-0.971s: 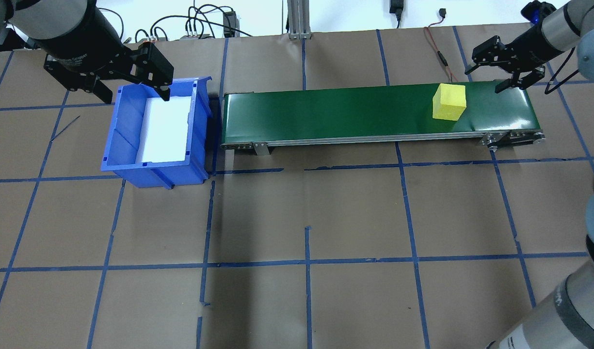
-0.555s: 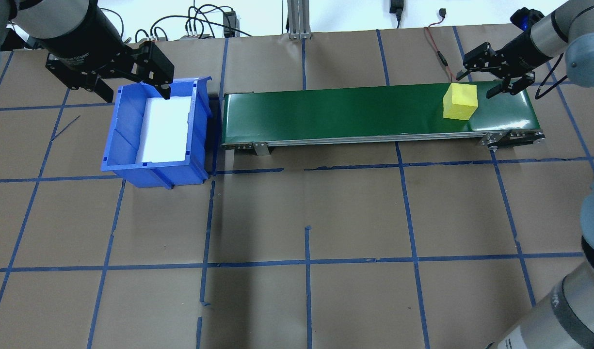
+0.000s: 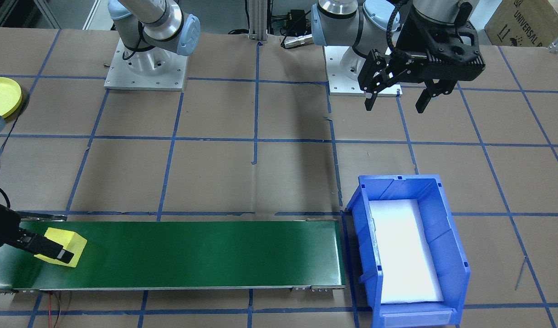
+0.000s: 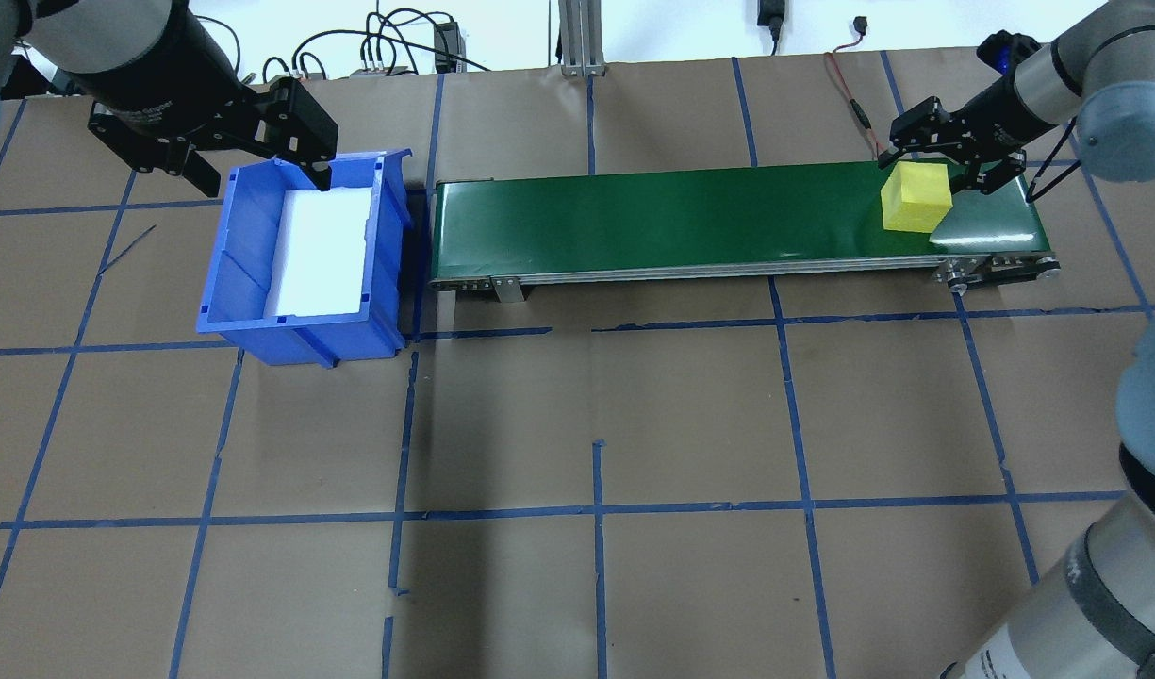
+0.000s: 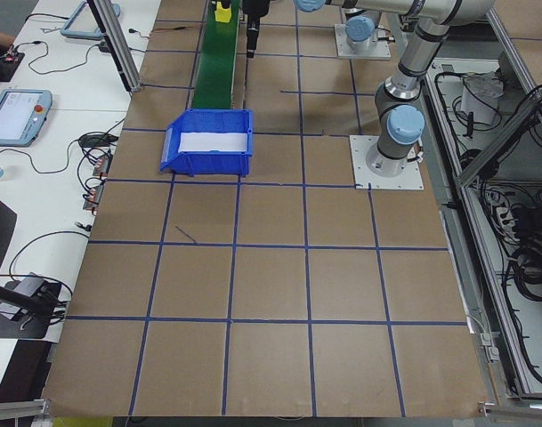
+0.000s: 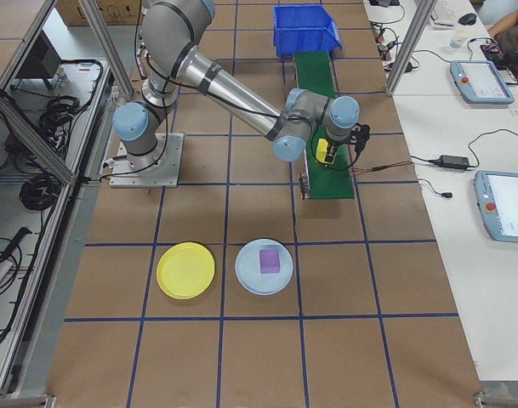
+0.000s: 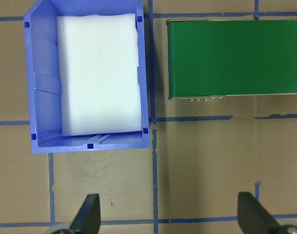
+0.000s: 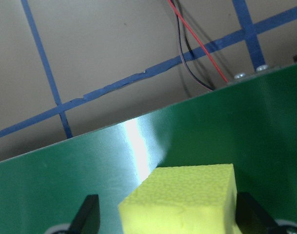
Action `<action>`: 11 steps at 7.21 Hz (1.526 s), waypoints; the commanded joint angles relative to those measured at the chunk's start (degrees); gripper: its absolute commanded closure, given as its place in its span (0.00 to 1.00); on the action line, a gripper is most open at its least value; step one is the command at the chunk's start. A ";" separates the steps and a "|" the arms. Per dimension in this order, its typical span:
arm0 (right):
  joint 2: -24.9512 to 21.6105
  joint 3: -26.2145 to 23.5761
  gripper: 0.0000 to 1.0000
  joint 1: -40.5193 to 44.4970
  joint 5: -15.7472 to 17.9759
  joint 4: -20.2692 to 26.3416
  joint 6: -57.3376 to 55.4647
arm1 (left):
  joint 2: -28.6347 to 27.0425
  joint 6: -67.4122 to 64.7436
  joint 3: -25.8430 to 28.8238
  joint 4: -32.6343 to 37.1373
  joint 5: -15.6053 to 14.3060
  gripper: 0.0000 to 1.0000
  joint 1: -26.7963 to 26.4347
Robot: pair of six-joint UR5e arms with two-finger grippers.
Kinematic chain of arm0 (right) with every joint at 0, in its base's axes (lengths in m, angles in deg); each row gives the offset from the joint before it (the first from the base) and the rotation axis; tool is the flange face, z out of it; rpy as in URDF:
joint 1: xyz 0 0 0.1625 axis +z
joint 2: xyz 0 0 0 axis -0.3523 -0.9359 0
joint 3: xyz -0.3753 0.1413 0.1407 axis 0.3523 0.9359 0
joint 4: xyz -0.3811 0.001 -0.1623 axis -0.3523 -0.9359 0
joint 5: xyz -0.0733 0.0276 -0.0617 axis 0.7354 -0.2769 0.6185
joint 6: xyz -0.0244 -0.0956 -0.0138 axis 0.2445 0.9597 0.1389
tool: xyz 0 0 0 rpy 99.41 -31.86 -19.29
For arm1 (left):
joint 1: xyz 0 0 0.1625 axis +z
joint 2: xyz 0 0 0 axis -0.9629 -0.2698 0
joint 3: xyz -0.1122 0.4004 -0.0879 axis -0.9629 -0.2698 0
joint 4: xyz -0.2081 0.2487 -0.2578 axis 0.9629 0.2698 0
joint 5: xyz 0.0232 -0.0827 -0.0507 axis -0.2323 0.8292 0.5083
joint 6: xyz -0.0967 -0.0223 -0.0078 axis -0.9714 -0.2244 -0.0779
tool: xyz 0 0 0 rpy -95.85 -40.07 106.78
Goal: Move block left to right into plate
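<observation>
Overhead exterior: right end effector open astride block.

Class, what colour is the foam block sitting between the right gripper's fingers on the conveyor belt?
Yellow foam block; clearest in the overhead exterior view.

The only text that can be read is "UNIVERSAL R", printed in dark letters on a cardboard box that stands at the top right corner of the front-facing view, behind the left gripper; the rest of the word is cut by the edge of the picture. On the wrist of the left arm, in the overhead view, there is small white lettering, but it is too small to read.
</observation>
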 commanded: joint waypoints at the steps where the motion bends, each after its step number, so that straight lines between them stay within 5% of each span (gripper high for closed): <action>1: 0.46 -0.22 0.45 0.00 7.21 0.14 2.42 | 0.00 -0.09 0.01 -0.01 -0.02 0.00 -0.04; 2: -0.24 0.04 0.79 0.00 9.42 2.58 2.52 | 0.00 0.00 0.01 -0.01 -0.02 0.00 -0.04; 3: -2.16 -0.22 0.81 -0.08 12.40 3.56 4.00 | 0.00 -0.09 0.01 -0.01 -0.02 0.00 0.05; 5: -5.23 -3.03 0.86 -1.92 23.96 4.45 18.96 | 0.00 0.00 0.01 0.08 -0.02 0.00 -0.04; 7: -10.16 -5.39 0.87 -11.46 24.90 5.15 31.61 | 0.00 0.00 0.01 0.08 -0.02 0.00 -0.04; 11: -14.55 -18.39 0.85 -37.56 25.17 1.72 51.99 | 0.00 0.00 -0.08 0.08 -0.02 0.00 -0.04</action>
